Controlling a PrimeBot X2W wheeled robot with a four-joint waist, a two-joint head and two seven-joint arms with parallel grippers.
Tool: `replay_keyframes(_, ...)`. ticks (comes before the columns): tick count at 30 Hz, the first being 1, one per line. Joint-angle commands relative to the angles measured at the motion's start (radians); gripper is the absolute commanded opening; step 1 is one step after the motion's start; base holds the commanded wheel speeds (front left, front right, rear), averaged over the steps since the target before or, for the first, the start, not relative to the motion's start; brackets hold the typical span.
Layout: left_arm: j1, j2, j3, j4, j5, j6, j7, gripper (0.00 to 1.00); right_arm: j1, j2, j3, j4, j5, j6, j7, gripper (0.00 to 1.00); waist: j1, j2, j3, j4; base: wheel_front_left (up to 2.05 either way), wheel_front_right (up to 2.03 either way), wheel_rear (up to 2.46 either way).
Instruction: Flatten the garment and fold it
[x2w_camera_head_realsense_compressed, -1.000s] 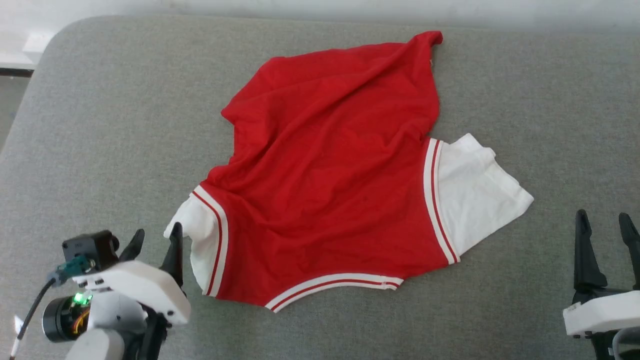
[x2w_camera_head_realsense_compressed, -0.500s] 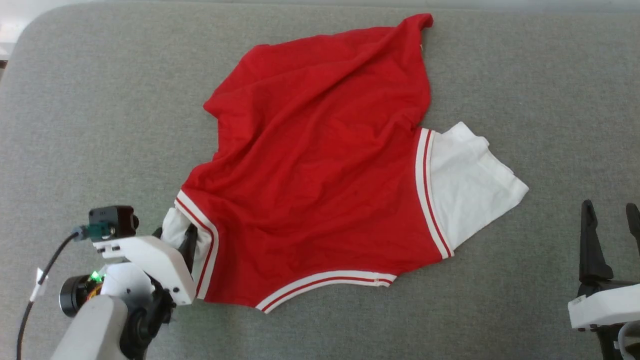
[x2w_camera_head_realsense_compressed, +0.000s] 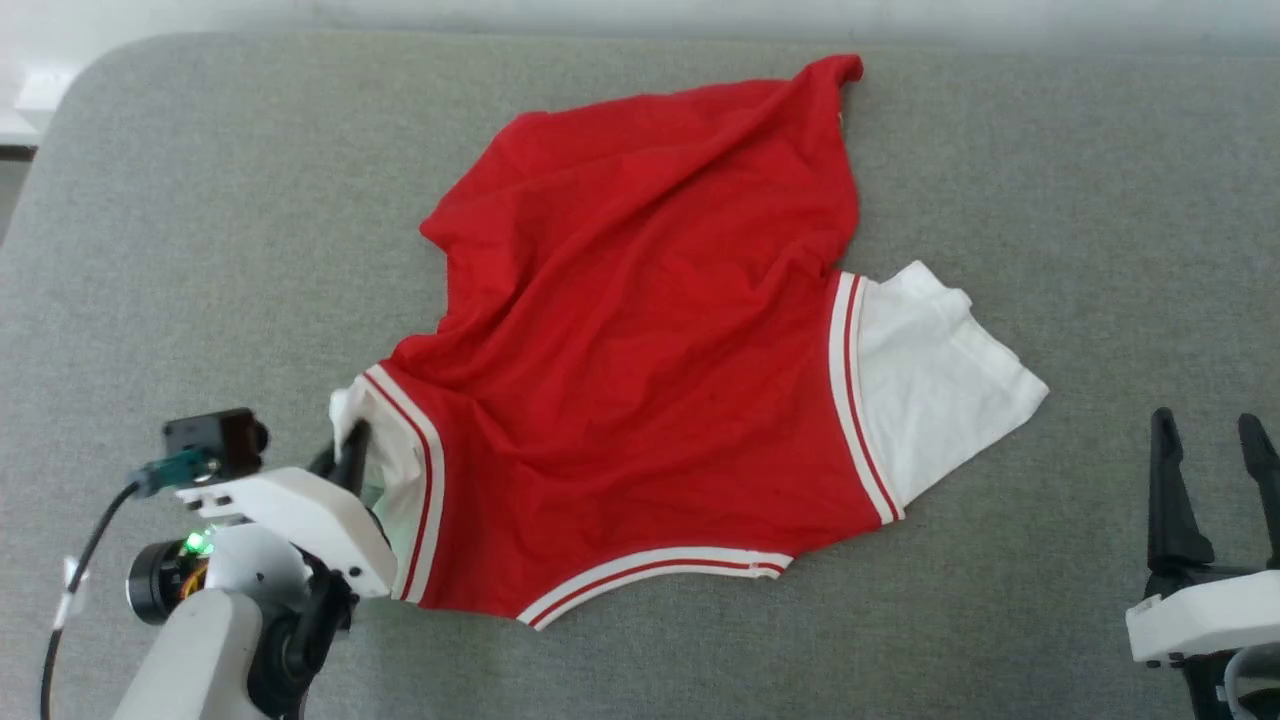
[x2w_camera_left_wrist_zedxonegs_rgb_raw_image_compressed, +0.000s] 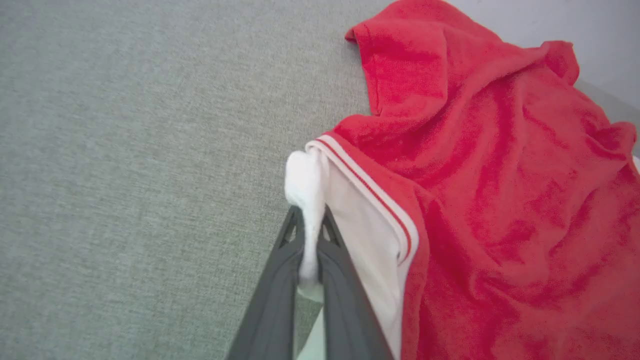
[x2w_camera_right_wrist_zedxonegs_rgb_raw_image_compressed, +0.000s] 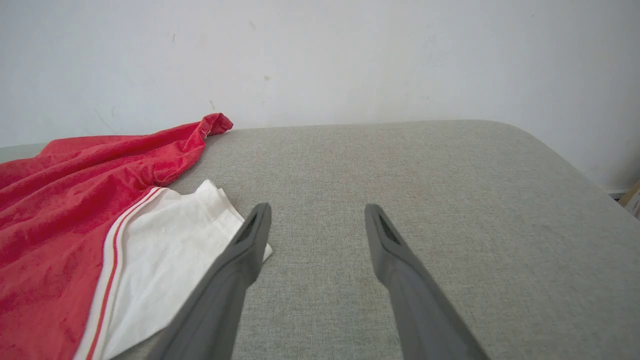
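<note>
Now that its two long dark fingers have come together, the left gripper (x2w_camera_head_realsense_compressed: 345, 450) pinches a bunched fold of the short white left sleeve (x2w_camera_left_wrist_zedxonegs_rgb_raw_image_compressed: 305, 175), at about 8 o'clock in the head view. A second ago those fingers stood spread just beside the cuff, holding nothing. The left wrist view shows the white cloth squeezed between the tips and pulled up into a small peak.

The garment (x2w_camera_head_realsense_compressed: 640, 380), a red jersey-style T-shirt of thin soft fabric with white sleeves and red-and-white striped trim, lies crumpled in the middle of the grey woven cushion (x2w_camera_head_realsense_compressed: 200, 250). Its striped neckline sits toward 6 o'clock and its rumpled hem toward 12 to 1 o'clock. Its small shift across the head view looks like camera motion, not a pull.

The right gripper (x2w_camera_head_realsense_compressed: 1205, 430) waits at 4 o'clock as before, its fingers standing wide with nothing between them, apart from the white right sleeve (x2w_camera_head_realsense_compressed: 940, 380) at 3 o'clock.

By my reading, flattening has only begun: one sleeve is secured, the other is not, and the body is full of creases. The thin cloth may slip under a hard pull.
</note>
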Motion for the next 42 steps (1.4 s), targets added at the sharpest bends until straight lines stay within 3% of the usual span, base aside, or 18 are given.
replay_keyframes(1, 0.017, -0.011, 0.019, -0.022, -0.010, 0.014, -0.033, 0.00, 0.000, 0.002, 0.005, 0.006, 0.004, -0.002, -0.007, 1.00, 0.0000, 0.0000, -0.023, 0.001, 0.00, 0.00, 0.00)
replay_keyframes(9, 0.182, -0.013, 0.167, -0.165, -0.028, 0.127, -0.172, 0.00, 0.021, 0.002, 0.002, 0.020, 0.007, -0.002, -0.013, 1.00, 0.0000, 0.0000, -0.077, -0.001, 0.00, 0.00, 0.00)
replay_keyframes(16, 0.283, -0.020, 0.174, -0.230, -0.039, 0.147, -0.168, 0.00, 0.038, 0.002, -0.001, 0.031, 0.002, -0.002, -0.008, 1.00, 0.0000, 0.0000, -0.098, 0.022, 0.00, 0.00, 0.00)
replay_keyframes(21, 0.269, -0.031, 0.141, -0.241, -0.033, 0.143, -0.157, 0.00, -0.016, 0.002, 0.028, 0.013, -0.066, -0.002, 0.061, 1.00, 0.0000, 0.0000, -0.088, 0.035, 0.00, 0.00, 0.00)
replay_keyframes(27, 0.216, -0.045, 0.106, -0.230, -0.030, 0.122, -0.155, 0.00, -0.136, 0.002, 0.126, 0.029, -0.148, -0.002, 0.272, 1.00, 0.0000, 0.0000, -0.046, 0.048, 0.00, 0.00, 0.00)
replay_keyframes(30, 0.180, -0.050, 0.090, -0.221, -0.030, 0.108, -0.153, 0.00, -0.198, -0.043, 0.198, 0.069, -0.176, -0.002, 0.394, 1.00, 0.0000, 0.0000, -0.013, 0.060, 0.00, 0.00, 0.00)
replay_keyframes(36, 0.106, -0.062, 0.060, -0.192, -0.030, 0.080, -0.150, 0.00, -0.312, -0.158, 0.307, 0.191, -0.157, -0.002, 0.512, 1.00, 0.0000, 0.0000, 0.051, 0.093, 0.00, 0.00, 0.00)
replay_keyframes(41, 0.060, -0.070, 0.038, -0.163, -0.029, 0.060, -0.151, 0.00, -0.350, -0.217, 0.415, 0.288, -0.059, -0.002, 0.653, 1.00, 0.0000, 0.0000, 0.084, 0.122, 0.00, 0.00, 0.00)
replay_keyframes(42, 0.054, -0.071, 0.036, -0.158, -0.029, 0.058, -0.152, 0.00, -0.350, -0.223, 0.437, 0.298, -0.021, -0.002, 0.697, 0.91, 0.0000, 0.0000, 0.088, 0.125, 0.00, 0.00, 0.00)
